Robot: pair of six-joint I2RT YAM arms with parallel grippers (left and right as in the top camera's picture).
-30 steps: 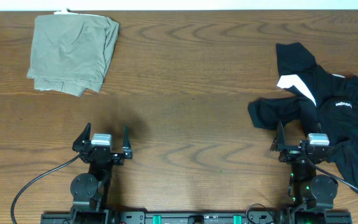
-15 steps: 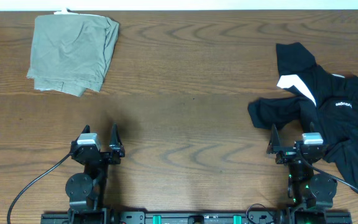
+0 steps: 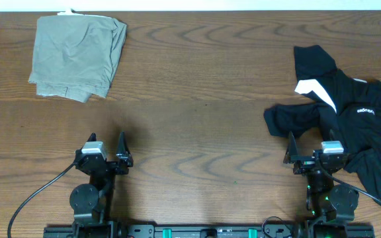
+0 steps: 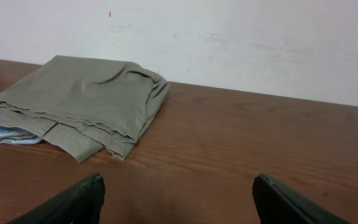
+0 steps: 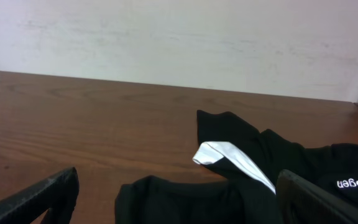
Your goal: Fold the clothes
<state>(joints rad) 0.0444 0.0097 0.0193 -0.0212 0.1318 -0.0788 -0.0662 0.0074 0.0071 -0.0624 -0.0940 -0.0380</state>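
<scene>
Black clothes (image 3: pixel 352 122) lie crumpled at the right of the surface (image 3: pixel 204 99); a folded olive garment (image 3: pixel 78 56) lies far left. Left gripper (image 3: pixel 104 144) and right gripper (image 3: pixel 317 151) sit near, jaws apart, empty.

You are looking at a robot test station, most likely a lab room rather than a home. A dark wood-grain counter (image 3: pixel 197 132) runs up to a plain off-white wall (image 4: pixel 229 43). Two machines stand at its near edge, the left arm (image 3: pixel 91 192) and the right arm (image 3: pixel 329 198), above a black base rail (image 3: pixel 204 231) with green lights. Black cables (image 3: pixel 28 195) loop from them across the wood. What lies on the counter is practice laundry: a folded olive-khaki garment (image 3: pixel 78 56) at the far left, and a heap of black clothes (image 3: pixel 349 119) at the right.
</scene>
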